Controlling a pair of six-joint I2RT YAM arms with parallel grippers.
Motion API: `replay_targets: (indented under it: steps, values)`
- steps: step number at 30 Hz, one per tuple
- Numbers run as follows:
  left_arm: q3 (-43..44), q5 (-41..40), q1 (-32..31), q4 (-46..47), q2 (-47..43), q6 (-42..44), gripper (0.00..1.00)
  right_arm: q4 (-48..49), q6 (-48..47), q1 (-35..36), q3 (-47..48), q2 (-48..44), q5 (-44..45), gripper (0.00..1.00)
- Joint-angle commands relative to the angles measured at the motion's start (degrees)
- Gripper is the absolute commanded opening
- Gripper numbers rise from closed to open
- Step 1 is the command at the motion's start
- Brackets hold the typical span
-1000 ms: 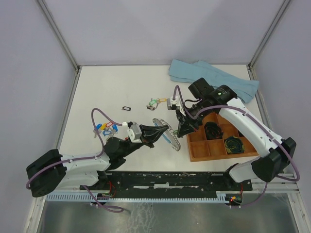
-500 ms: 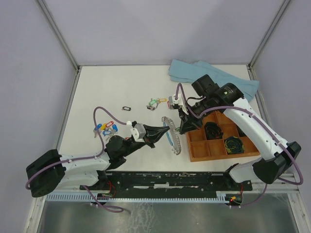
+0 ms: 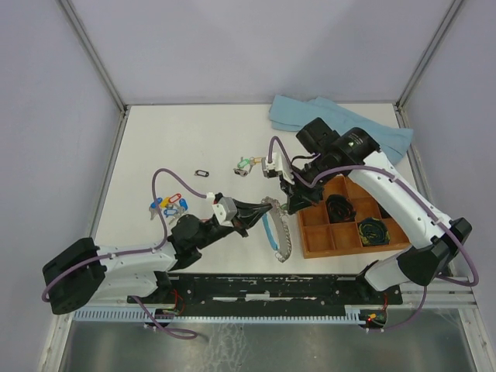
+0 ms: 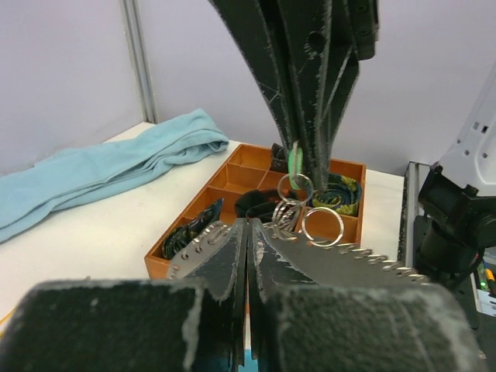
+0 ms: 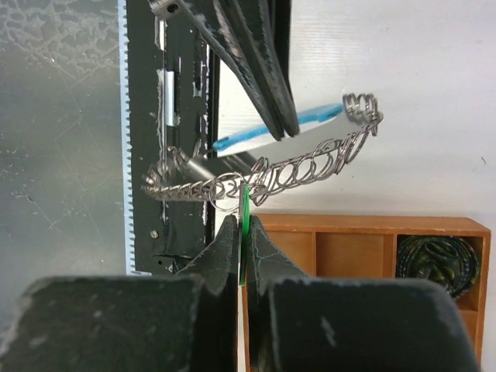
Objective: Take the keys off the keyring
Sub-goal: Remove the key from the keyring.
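Left gripper [image 3: 260, 211] is fully closed, its tips right at the coiled part of the keyring [image 3: 273, 229], which hangs between the two arms and, as far as I can judge, off the table [image 3: 194, 132]. From the right wrist the ring shows as that blue strip with a silvery, jagged coil [image 5: 271, 174] hanging under it. Just beyond, the right gripper [image 3: 293, 203] comes in from above with its jaws closed tight on a green tag [image 5: 243, 209], which hangs from the coil among small split rings [image 4: 322, 225]; the key's metal part is not clear in any view. So the step in hand looks like freeing this green-tagged key: the right arm has the key and the ring with it, the left holds nothing. The next move calls for working that key's small ring along and off the coil (a straight tug would more likely drag the whole ring out of the left grip) once the left jaws have opened and taken hold of the ring. Behind the right gripper sits a tray [image 3: 310, 252] with dark cable bundles in some compartments. Farther out on the table lie loose keys [image 3: 169, 206] with blue and red tags, a small black frame [image 3: 202, 173], another tagged pair [image 3: 249, 164], and at the back a blue cloth [image 3: 341, 128].
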Motion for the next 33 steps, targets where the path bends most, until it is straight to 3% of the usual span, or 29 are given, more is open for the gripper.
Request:
replay_targets:
  steps: [1,6,9,11,19,27,33]
  values:
    - [-0.62,2.94,0.32,2.03,-4.07,2.16,0.04,-1.28,-0.95,0.98,4.57,-0.35,3.53,0.01]
    - [0.04,6.57,0.56,-5.53,-8.71,2.86,0.28,-3.7,-3.5,3.98,6.32,-0.01,10.9,0.01]
    - [2.32,7.52,0.65,-9.19,-9.57,1.1,0.48,-4.3,-5.17,5.86,7.08,-0.01,15.52,0.01]
    - [3.38,8.96,0.85,-9.26,-8.85,-0.57,0.54,-4.63,-6.2,7.15,7.82,0.03,18.89,0.01]
    - [2.94,9.32,0.95,4.71,-2.47,-7.12,0.61,-7.64,-8.83,9.51,12.81,1.53,23.07,0.01]
    - [3.44,7.89,0.86,12.71,1.59,-7.07,0.62,-8.92,-9.7,10.7,14.96,1.99,23.46,0.01]
    - [5.35,7.11,0.92,13.31,3.98,-7.92,0.51,-8.84,-9.78,11.46,15.55,1.85,23.37,0.01]
